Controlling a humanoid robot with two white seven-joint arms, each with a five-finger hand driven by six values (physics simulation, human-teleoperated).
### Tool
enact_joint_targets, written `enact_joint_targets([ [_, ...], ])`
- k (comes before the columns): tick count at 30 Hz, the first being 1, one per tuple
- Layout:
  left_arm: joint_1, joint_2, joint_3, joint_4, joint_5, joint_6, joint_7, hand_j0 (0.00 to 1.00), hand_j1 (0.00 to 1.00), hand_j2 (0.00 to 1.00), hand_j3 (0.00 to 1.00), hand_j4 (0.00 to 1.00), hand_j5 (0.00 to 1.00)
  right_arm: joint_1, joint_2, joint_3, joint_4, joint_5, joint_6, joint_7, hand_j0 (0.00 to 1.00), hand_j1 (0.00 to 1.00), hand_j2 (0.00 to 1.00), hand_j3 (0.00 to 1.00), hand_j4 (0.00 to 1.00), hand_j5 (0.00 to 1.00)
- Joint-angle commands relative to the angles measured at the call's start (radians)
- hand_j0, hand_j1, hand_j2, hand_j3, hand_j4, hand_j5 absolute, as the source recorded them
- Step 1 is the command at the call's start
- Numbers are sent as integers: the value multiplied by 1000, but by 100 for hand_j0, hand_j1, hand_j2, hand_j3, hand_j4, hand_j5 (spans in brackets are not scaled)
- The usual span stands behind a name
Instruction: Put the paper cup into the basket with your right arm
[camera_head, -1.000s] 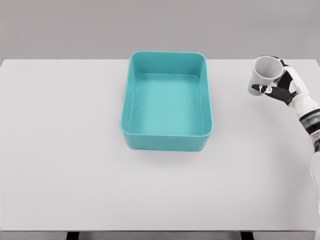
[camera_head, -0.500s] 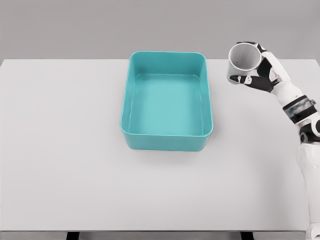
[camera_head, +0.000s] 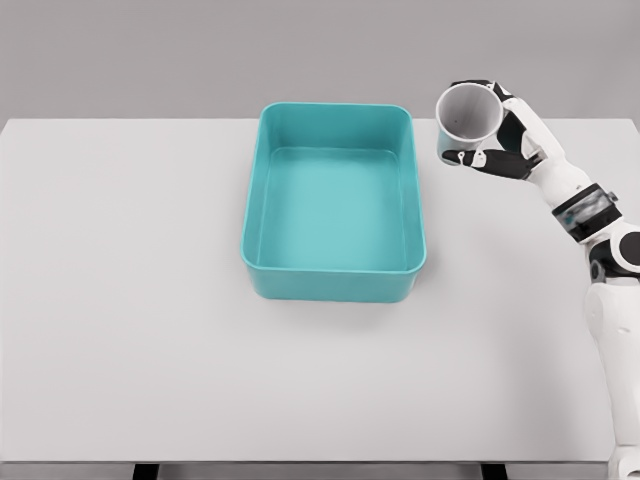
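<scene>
The cup (camera_head: 468, 123) has travelled left over the last second, from near the table's right edge to a position just right of the basket's far right corner, and it now rides higher in the head view. It remains outside the basket (camera_head: 334, 281), so the transfer is judged incomplete: further leftward travel is needed before release. The cup is pale grey, tilted so its open mouth faces the camera, and appears undeformed and empty. The right hand (camera_head: 495, 148) holds it with fingers wrapped round its wall, the thumb showing across its lower side. The basket is teal, rectangular and empty, resting on the white table (camera_head: 130, 300). The left arm is not visible.
</scene>
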Motion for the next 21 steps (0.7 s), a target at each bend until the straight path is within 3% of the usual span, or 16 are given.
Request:
enact_joint_targets([
  [1,0,0,0,0,0,0,0,100,100,100,100,100,100,0,0,0,-2,-7,1,0,61,61,61,61,61,61],
  [2,0,0,0,0,0,0,0,100,100,100,100,100,100,-27,34,61,-58,109,-7,0,61,61,61,61,61,61],
  [9,0,0,0,0,0,0,0,100,100,100,100,100,100,-41,56,69,-58,147,-7,0,61,61,61,61,61,61],
  [13,0,0,0,0,0,0,0,100,100,100,100,100,100,-64,58,117,-60,180,-10,0,61,61,61,61,61,61],
  [21,-2,0,0,0,0,0,0,100,100,100,100,100,100,-95,55,200,-98,323,-9,0,61,61,61,61,61,61],
])
